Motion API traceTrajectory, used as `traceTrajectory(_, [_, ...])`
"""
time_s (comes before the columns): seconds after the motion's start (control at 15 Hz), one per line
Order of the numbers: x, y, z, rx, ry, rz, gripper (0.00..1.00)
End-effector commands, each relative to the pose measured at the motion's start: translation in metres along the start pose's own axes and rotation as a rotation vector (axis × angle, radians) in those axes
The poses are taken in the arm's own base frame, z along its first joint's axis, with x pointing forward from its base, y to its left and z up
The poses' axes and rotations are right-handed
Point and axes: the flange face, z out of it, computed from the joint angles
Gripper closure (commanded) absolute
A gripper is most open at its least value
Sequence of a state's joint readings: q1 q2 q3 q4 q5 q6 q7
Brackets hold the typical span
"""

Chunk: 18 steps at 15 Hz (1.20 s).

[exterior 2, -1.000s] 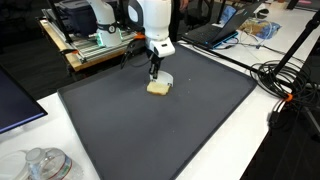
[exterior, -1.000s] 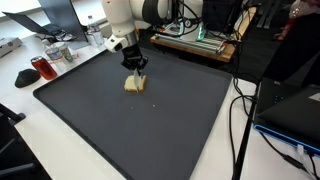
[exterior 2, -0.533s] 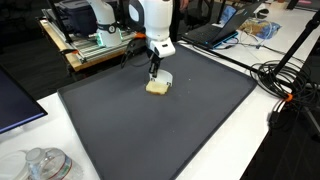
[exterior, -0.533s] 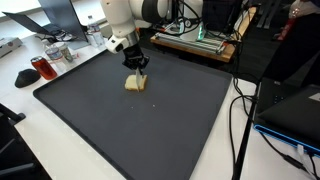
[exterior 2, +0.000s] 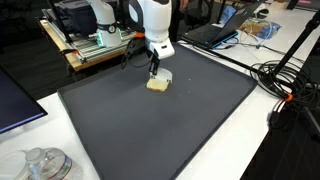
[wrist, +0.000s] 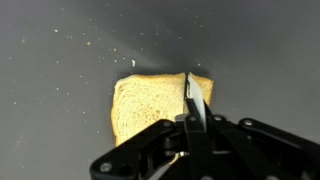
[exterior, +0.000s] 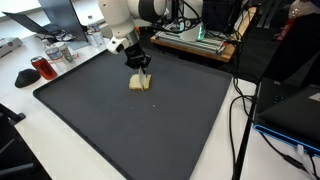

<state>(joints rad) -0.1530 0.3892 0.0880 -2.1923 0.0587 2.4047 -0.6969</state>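
Note:
A slice of toast (exterior: 139, 83) lies flat on a large dark mat (exterior: 150, 135), toward its far side. It also shows in an exterior view (exterior 2: 157, 86) and fills the middle of the wrist view (wrist: 150, 105). My gripper (exterior: 143, 71) points straight down over the toast's edge, also seen in an exterior view (exterior 2: 154, 75). In the wrist view the gripper (wrist: 190, 97) has its jaws closed on a thin pale blade, which rests on the right part of the toast. The blade shows between them.
A red cup (exterior: 42, 68) and small items stand beyond the mat's corner. A wooden rack with electronics (exterior: 195, 40) stands behind the arm. Cables (exterior: 240, 110) run along the mat's side. A glass jar (exterior 2: 45, 165) and a laptop (exterior 2: 15, 100) sit near another corner.
The gripper and the toast have both shifted slightly along the mat, the toast moving with the blade. The gripper stays shut.

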Motion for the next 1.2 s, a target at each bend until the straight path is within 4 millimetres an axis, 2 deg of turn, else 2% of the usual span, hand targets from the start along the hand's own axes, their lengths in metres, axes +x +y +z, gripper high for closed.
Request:
traceTrajectory(0.0, [-0.001, 0.000, 0.003, 0.102, 0.001, -0.021, 0.99])
traceTrajectory(0.33, [-0.004, 0.003, -0.001, 0.142, 0.019, -0.020, 0.99])
traceTrajectory(0.73, [-0.004, 0.015, -0.005, -0.021, 0.013, 0.009, 0.99])
traceTrajectory(1.13, [-0.002, 0.009, -0.021, -0.069, 0.012, 0.030, 0.99])
